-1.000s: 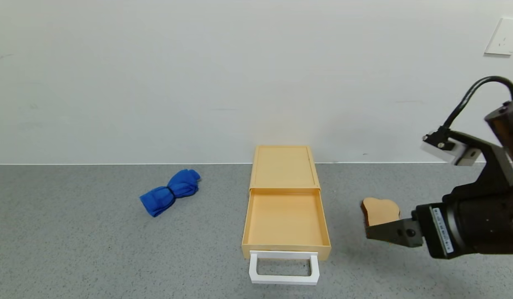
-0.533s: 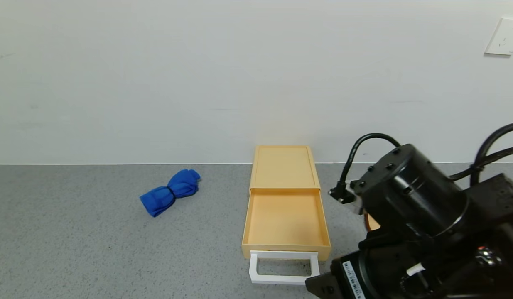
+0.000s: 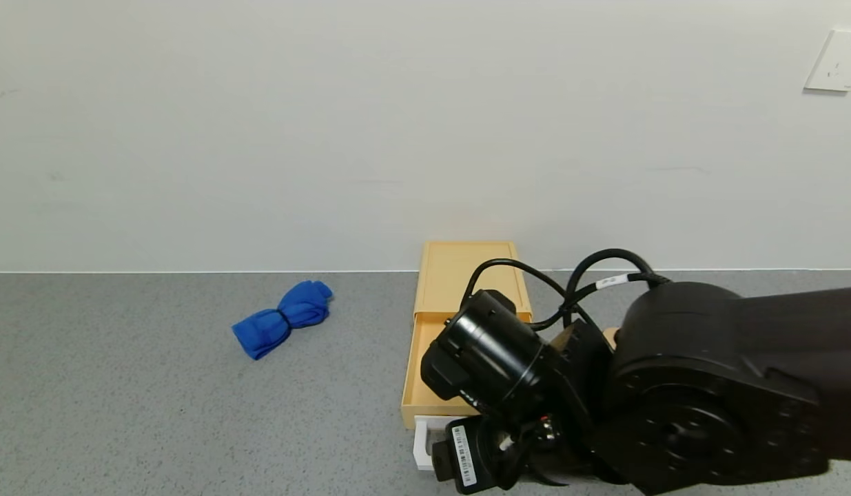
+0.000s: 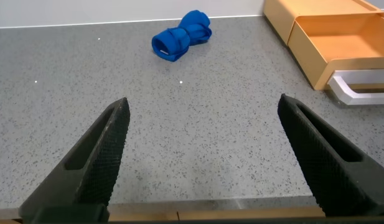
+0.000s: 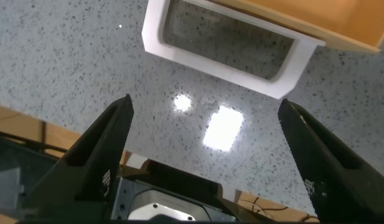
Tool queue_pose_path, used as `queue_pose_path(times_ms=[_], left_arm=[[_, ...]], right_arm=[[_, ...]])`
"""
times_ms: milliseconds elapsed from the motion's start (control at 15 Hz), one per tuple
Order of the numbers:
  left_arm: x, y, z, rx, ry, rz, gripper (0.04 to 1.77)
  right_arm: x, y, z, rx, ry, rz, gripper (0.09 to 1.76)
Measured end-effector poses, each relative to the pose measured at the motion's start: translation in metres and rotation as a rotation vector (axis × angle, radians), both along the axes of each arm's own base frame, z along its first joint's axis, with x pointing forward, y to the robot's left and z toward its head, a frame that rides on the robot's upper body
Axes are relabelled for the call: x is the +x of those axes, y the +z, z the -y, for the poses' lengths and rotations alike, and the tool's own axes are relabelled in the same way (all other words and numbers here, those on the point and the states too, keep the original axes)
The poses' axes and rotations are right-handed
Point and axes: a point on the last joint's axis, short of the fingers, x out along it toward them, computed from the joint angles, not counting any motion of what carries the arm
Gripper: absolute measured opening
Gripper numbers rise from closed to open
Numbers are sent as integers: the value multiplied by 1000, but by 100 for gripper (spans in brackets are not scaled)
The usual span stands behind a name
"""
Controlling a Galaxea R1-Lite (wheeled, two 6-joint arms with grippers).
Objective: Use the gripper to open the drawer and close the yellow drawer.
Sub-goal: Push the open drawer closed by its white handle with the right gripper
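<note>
The yellow drawer (image 3: 419,358) stands pulled out of its pale yellow-tan box (image 3: 466,272), which sits on the grey speckled counter (image 3: 122,413) with its back against the white wall. The drawer's white loop handle (image 5: 229,53) lies flat on the counter at the drawer's front edge. The right gripper (image 5: 207,162) hovers just in front of the handle and above it, its two dark fingers (image 5: 101,152) spread wide apart with nothing between them; the handle shows in the gap beyond the fingertips, not touched. In the head view the right arm's black body covers most of the drawer and all but the left corner of the handle. The left gripper (image 4: 207,155) is held high over the counter well to the left of the drawer, its fingers likewise spread and empty. A blue bundled cloth (image 3: 282,318) lies on the counter left of the drawer, well apart from it
</note>
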Motion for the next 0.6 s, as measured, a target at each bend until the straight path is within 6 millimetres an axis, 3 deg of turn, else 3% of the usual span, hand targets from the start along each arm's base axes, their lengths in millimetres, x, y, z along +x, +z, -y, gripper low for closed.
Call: queue_pose_path(times_ms=[600], left_arm=[[0,0,0,0,0,0,172]], right_arm=[[45,-35,-27,-65,-149,-87,171]])
